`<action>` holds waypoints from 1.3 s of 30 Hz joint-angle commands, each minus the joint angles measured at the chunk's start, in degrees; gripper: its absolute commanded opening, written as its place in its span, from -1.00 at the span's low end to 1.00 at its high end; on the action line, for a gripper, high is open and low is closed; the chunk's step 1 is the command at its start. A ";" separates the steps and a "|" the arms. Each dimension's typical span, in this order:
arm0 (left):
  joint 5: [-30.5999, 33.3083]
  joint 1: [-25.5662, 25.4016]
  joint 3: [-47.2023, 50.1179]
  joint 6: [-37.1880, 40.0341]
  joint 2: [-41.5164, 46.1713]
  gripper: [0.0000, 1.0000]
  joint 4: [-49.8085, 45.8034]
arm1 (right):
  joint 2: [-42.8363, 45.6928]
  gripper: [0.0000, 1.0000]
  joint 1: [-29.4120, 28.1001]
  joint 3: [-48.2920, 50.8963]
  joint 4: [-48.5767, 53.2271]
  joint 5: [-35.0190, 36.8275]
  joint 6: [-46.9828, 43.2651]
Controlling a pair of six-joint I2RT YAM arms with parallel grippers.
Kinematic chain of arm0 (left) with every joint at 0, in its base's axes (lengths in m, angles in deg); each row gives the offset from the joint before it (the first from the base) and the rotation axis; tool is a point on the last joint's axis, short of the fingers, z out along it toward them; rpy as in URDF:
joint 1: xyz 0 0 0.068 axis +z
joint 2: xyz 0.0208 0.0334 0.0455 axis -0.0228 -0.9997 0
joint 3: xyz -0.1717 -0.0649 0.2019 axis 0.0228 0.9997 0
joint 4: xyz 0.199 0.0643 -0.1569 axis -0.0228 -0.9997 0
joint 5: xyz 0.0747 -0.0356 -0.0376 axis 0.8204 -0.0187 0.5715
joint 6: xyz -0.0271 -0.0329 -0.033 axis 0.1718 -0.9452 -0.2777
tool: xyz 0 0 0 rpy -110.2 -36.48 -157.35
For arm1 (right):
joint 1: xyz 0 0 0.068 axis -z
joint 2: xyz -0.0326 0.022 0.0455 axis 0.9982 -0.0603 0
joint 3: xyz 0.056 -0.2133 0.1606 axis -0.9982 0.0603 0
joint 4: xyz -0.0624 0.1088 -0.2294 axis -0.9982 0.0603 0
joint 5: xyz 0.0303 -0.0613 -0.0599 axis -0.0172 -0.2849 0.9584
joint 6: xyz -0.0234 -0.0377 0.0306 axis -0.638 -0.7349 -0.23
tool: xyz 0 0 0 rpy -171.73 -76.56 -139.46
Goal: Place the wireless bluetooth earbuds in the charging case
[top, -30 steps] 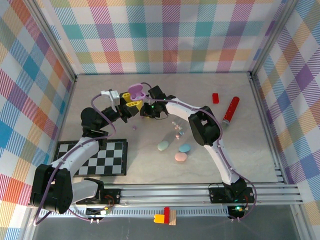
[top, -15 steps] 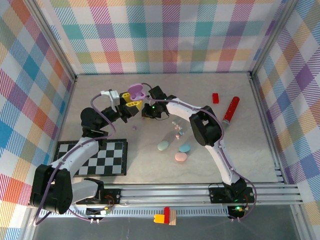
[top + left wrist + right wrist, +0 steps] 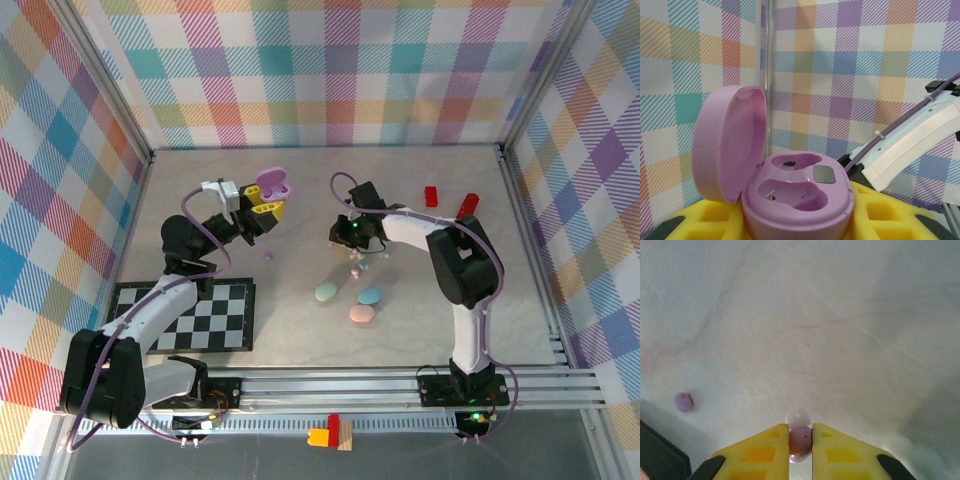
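Note:
My left gripper [image 3: 263, 207] is shut on an open purple charging case [image 3: 273, 183], held off the table at the back left. In the left wrist view the case [image 3: 797, 192] sits between the yellow fingers, its lid [image 3: 727, 140] tipped back and both sockets empty. My right gripper [image 3: 343, 236] hovers to the right of the case, well apart from it. Its yellow fingers are shut on a small purple earbud [image 3: 800, 440] with a pale tip. Another purple earbud [image 3: 268, 255] [image 3: 683, 402] lies loose on the table. A few more pastel earbuds [image 3: 355, 265] lie just below the right gripper.
Closed mint [image 3: 327, 291], blue [image 3: 371, 296] and pink [image 3: 361, 315] cases lie mid-table. A red block [image 3: 431, 196] and a red cylinder [image 3: 466, 206] sit at the back right. A checkerboard mat [image 3: 180, 315] lies front left. Plaid walls enclose the table.
My right arm has swung right, away from the purple case, and now hangs over the loose earbuds. The left arm and the case have not moved.

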 commanded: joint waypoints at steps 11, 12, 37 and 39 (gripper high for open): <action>-1.14 0.56 0.72 -0.80 0.94 -0.29 3.41 | -0.60 -0.69 -1.62 3.67 -8.06 -6.44 5.17; -1.14 0.56 0.63 -0.85 1.03 -0.29 3.28 | -0.70 -0.67 -1.60 3.53 -8.18 -6.45 5.22; -1.16 0.56 -0.07 -0.85 0.70 -0.29 2.79 | -4.62 -0.28 -1.29 -3.56 1.21 -6.02 -3.58; -1.24 0.56 0.01 -0.80 0.79 -0.29 2.63 | -5.05 -0.28 -1.44 -3.50 1.01 -7.00 -3.69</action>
